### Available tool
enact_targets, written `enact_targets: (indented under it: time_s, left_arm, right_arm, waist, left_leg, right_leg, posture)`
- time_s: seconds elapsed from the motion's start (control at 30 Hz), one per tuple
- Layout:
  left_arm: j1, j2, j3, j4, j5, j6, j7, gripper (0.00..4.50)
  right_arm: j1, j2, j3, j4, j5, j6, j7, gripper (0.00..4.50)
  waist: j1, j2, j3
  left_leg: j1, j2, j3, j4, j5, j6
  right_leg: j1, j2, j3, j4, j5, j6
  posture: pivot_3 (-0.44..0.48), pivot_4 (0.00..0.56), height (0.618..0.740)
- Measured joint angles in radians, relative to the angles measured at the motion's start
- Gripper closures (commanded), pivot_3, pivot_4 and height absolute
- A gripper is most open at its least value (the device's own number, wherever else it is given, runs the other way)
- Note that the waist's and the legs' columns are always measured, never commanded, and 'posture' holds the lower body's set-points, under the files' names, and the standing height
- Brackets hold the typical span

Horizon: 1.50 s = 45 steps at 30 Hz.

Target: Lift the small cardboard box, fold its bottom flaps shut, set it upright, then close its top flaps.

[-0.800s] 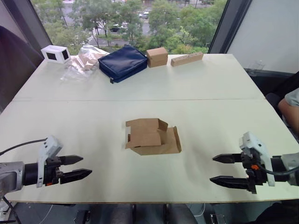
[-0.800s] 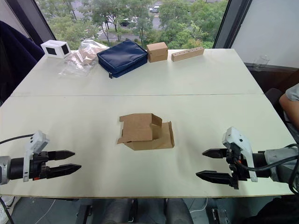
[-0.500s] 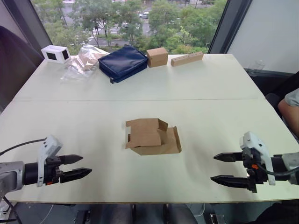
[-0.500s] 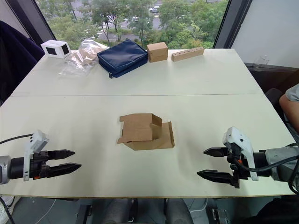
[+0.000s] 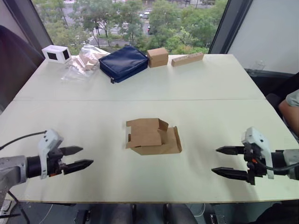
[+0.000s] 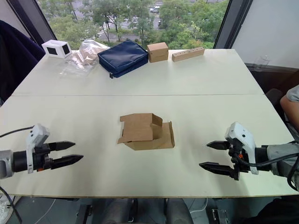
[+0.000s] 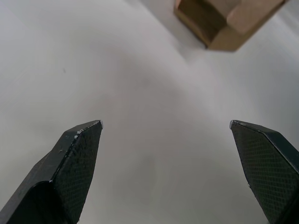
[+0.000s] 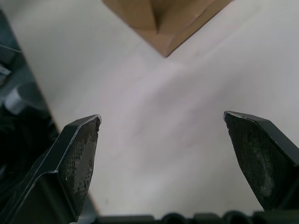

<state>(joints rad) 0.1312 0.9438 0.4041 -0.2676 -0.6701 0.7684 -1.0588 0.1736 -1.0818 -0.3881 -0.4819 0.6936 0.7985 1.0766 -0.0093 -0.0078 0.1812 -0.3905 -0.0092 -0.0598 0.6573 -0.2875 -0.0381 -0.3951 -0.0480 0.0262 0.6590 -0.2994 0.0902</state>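
- White table [image 5: 210, 84], spanning most of the frame, seam running across its middle.
- White box [image 5: 55, 53] with dark openings, upper left, near the far edge.
- Clear plastic bag [image 5: 84, 59], crumpled, just right of the white box.
- Navy pouch [image 5: 124, 63], upper centre, touching the bag, lying flat.
- Brown cube box [image 5: 157, 57], just right of the pouch.
- Cardboard strip [image 5: 187, 59], right of the cube, lying at a slant.
- Trees [image 5: 182, 23] and a road beyond the window, top of the frame.
- Person's arm [image 5: 289, 107] at the right edge.
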Motion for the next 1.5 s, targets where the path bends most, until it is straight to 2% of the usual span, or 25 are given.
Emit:
enact_targets:
  time_s: [0.23, 0.4, 0.63, 0.8, 1.07, 1.5]
  left_arm:
    - [-0.053, 0.018, -0.038, 0.035, 0.024, 0.027, 0.019, 0.00]
    - [-0.158, 0.026, -0.040, 0.116, -0.020, 0.103, 0.003, 0.00]
    - [-0.363, -0.017, -0.108, 0.173, -0.173, 0.358, 0.015, 0.00]
    - [-0.558, -0.220, -0.159, 0.288, -0.284, 0.599, 0.110, 0.00]
    - [-0.662, -0.387, -0.164, 0.430, -0.280, 0.662, 0.238, 0.00]
    - [-0.704, -0.480, -0.225, 0.510, -0.261, 0.657, 0.252, 0.00]
  right_arm:
    - [0.003, 0.016, 0.001, 0.002, -0.006, 0.025, -0.055, 0.06]
    - [-0.012, 0.053, 0.006, -0.020, -0.026, -0.006, -0.096, 0.06]
    - [-0.043, 0.064, 0.031, -0.092, -0.045, -0.028, -0.137, 0.06]
    - [-0.154, 0.088, 0.055, -0.230, 0.040, 0.053, -0.243, 0.06]
    - [-0.239, 0.139, 0.113, -0.379, 0.137, 0.139, -0.409, 0.06]
    - [-0.229, 0.136, 0.141, -0.417, 0.153, 0.173, -0.504, 0.06]
  waist:
    - [-0.003, 0.000, 0.000]
    - [-0.002, 0.000, 0.000]
    - [-0.004, 0.000, 0.000]
    - [-0.003, -0.001, 0.000]
    - [-0.002, -0.001, -0.001]
    - [-0.002, -0.001, -0.001]
  left_leg:
    - [0.000, 0.000, 0.000, 0.000, 0.000, 0.000]
    - [0.000, 0.000, 0.000, 0.001, 0.000, 0.000]
    - [0.000, 0.000, 0.000, 0.004, 0.000, 0.000]
    - [-0.001, 0.000, -0.002, 0.006, 0.000, 0.000]
    - [-0.001, 0.000, -0.001, 0.006, 0.000, 0.000]
    - [-0.001, -0.001, -0.001, 0.006, 0.000, 0.000]
  right_leg:
    - [0.000, 0.001, 0.000, 0.002, 0.000, 0.000]
    - [0.000, 0.001, 0.000, 0.002, 0.000, 0.000]
    - [-0.001, 0.002, -0.001, 0.005, 0.000, 0.000]
    - [-0.001, 0.003, -0.002, 0.006, 0.000, 0.000]
    - [-0.001, 0.002, -0.001, 0.006, 0.000, 0.000]
    - [-0.001, 0.002, -0.001, 0.006, 0.000, 0.000]
  posture:
    - [0.000, 0.150, 0.740]
    - [0.000, 0.150, 0.740]
    - [0.000, 0.150, 0.740]
    - [0.000, 0.150, 0.740]
    - [0.000, 0.150, 0.740]
    - [0.000, 0.150, 0.740]
